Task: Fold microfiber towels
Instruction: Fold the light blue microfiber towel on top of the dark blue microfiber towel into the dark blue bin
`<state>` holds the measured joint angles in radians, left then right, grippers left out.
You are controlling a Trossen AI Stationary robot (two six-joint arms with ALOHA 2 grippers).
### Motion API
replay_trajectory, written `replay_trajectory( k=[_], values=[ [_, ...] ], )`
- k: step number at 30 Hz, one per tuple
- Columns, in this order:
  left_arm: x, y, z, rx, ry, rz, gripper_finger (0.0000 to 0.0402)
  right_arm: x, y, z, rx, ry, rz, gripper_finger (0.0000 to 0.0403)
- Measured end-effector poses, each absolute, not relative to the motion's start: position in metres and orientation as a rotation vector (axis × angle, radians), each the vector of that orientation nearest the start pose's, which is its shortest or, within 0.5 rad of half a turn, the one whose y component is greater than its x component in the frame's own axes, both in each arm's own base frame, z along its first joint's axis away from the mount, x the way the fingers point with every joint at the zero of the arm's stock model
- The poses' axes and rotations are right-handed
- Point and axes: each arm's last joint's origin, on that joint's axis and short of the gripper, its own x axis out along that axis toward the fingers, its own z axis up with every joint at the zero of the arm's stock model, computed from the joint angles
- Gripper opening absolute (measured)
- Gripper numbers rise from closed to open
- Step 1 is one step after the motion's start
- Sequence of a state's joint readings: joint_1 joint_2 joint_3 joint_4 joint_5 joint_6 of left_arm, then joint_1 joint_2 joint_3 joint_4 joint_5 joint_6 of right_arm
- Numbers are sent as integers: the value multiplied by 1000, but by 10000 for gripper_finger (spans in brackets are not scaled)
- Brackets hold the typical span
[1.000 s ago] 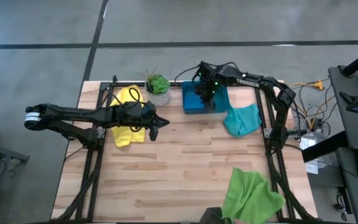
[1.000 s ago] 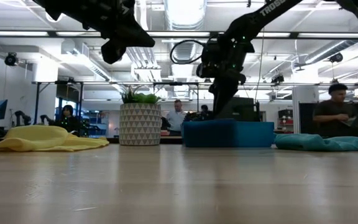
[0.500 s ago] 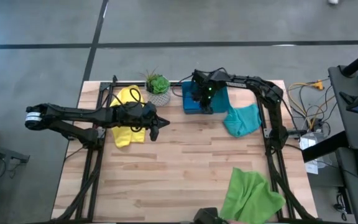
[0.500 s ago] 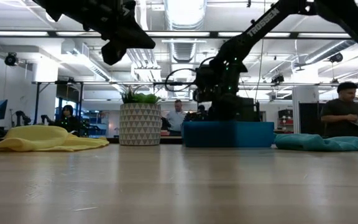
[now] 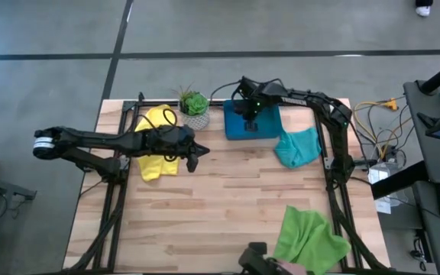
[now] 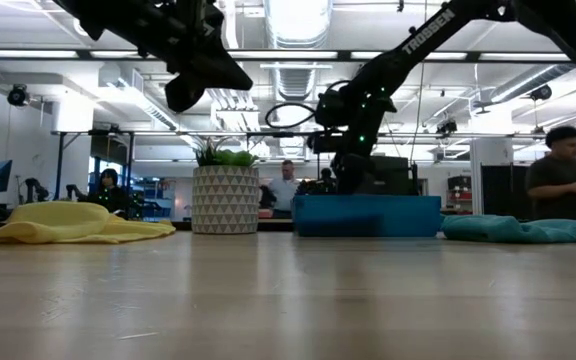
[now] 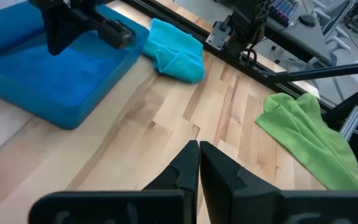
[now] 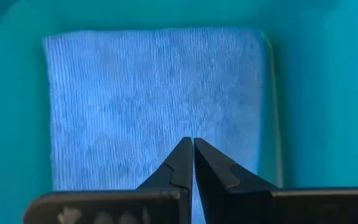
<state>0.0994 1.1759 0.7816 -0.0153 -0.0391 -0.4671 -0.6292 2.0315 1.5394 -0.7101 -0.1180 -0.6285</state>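
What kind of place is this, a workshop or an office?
Probably a robotics lab in a big open-plan workspace: two robot arms on a wooden table, people at desks behind, bare ceiling pipes, and loose cables beside the table.

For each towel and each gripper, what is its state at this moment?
blue towel: folded flat, in the tray.
yellow towel: crumpled, on table.
teal towel: crumpled, beside the tray.
green towel: spread loosely, unfolded.
right gripper: shut, empty, above the blue towel.
left gripper: shut, empty, above the table.
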Motion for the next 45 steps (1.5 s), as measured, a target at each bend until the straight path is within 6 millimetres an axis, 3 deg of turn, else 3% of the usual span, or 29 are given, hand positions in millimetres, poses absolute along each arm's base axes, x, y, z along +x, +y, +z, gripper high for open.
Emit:
replay_trajectory(
  k=[7,11,14,19,22,25,30,35,41,45],
  values=[
    [258,29,269,-475,365,236,0,345,-246,166,-93,1220,-53,9],
    [258,31,269,-476,361,243,0,345,-253,163,-60,1252,-169,9],
    [258,32,270,-475,346,245,0,335,-260,183,48,1181,-224,9],
    [259,37,272,-475,325,258,0,295,-258,246,182,1002,-273,9],
    [259,41,273,-457,314,266,0,263,-240,269,215,967,-326,9],
    [258,43,273,-413,314,269,0,229,-210,282,246,923,-360,9],
    [258,46,273,-352,320,270,0,179,-156,264,471,864,-334,9],
    [258,46,273,-349,321,270,0,147,-123,231,643,875,-326,37],
    [258,46,273,-351,320,270,0,148,-125,225,684,901,-391,119],
    [258,46,273,-355,322,261,0,150,-129,207,751,1066,-412,157]
  ],
)
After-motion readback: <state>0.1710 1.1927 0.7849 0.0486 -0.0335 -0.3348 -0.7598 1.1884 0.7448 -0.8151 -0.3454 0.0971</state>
